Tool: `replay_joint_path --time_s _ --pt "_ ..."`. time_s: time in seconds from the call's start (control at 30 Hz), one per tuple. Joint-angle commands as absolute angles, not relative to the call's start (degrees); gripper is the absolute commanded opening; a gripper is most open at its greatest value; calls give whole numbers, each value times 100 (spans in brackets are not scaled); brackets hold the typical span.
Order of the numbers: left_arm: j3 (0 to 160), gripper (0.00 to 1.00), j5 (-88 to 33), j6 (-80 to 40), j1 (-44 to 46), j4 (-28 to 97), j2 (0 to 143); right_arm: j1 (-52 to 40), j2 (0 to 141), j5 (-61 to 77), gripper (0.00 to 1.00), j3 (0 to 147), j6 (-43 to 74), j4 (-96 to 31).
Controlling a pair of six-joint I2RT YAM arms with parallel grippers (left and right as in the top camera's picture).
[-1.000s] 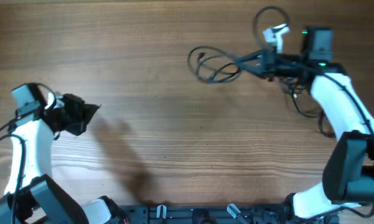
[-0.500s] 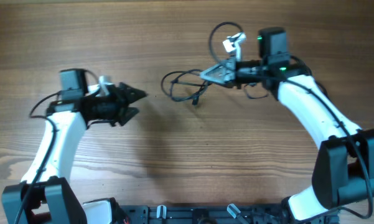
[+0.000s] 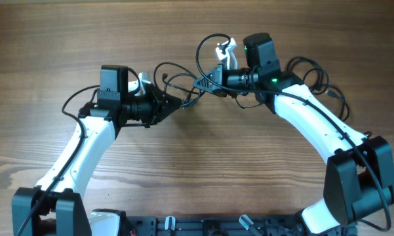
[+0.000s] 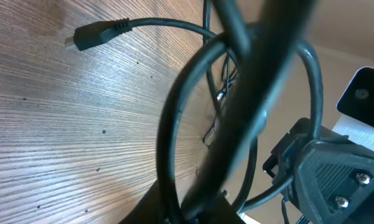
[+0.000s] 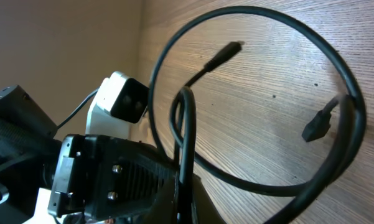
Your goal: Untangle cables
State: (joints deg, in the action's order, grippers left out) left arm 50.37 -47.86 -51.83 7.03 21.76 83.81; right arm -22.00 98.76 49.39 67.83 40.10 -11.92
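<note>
Centrally over the wooden table (image 3: 65, 39), the two arms reach toward each other so that the left gripper (image 3: 177, 103) and the right gripper (image 3: 202, 82) lie near one another, tips apart, with the cables (image 3: 174, 77) strung between and just beyond them. The left gripper's fingers converge to a narrow point, and in the left wrist view a thick, blurred cord rises from between them toward the top of the frame, so the grip appears closed on one strand; a second strand curves in a loop around that cord, and a plug (image 4: 87, 37) hangs above the wood well ahead and to the left of the fingers. The right gripper is clamped on a cord: in the right wrist view a doubled strand stands up from between its fingers, and a wide loop arches over the tabletop ahead of them. Within that loop one plug end (image 5: 224, 53) points up and away from the fingers, while a second plug (image 5: 317, 127) hangs to their right, close beside the loop's outer strand. Directly left of the right gripper's fingers the housing of the opposite arm fills the frame.
</note>
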Motion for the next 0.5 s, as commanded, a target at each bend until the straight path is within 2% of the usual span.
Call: replay_joint_path --time_s 0.0,0.13,0.23,0.27,0.3,0.33,0.37,0.4,0.47 --pt "5048 16 -4836 -5146 755 2161 8423 -2231 9762 4644 4 6790 4042 -1160" --pt "5048 17 -4792 -5142 751 2161 8423 -2228 9762 4580 4 6790 3931 -1157" --pt "5048 9 -4792 -4980 733 2161 8423 -2226 9762 4477 4 6790 3898 -1164" --pt "5048 11 -4790 -4967 716 2165 8423 -2213 9762 4473 4 6790 3898 -1157" --pt "5048 22 -4794 -4943 683 2180 8423 -2196 9762 4475 4 6790 3898 -1160" --pt "5048 43 -4797 -4928 637 2189 8423 -2174 9762 4480 4 6790 3903 -1160" --pt "5048 56 -4797 -4928 611 2209 8423 -2167 9762 4480 4 6790 3900 -1160" --pt "5048 56 -4797 -4925 582 2235 8423 -2167 9762 4480 4 6790 3900 -1160" --pt "5048 50 -4751 -4877 541 2279 8423 -2167 9762 4482 4 6790 3903 -1160"
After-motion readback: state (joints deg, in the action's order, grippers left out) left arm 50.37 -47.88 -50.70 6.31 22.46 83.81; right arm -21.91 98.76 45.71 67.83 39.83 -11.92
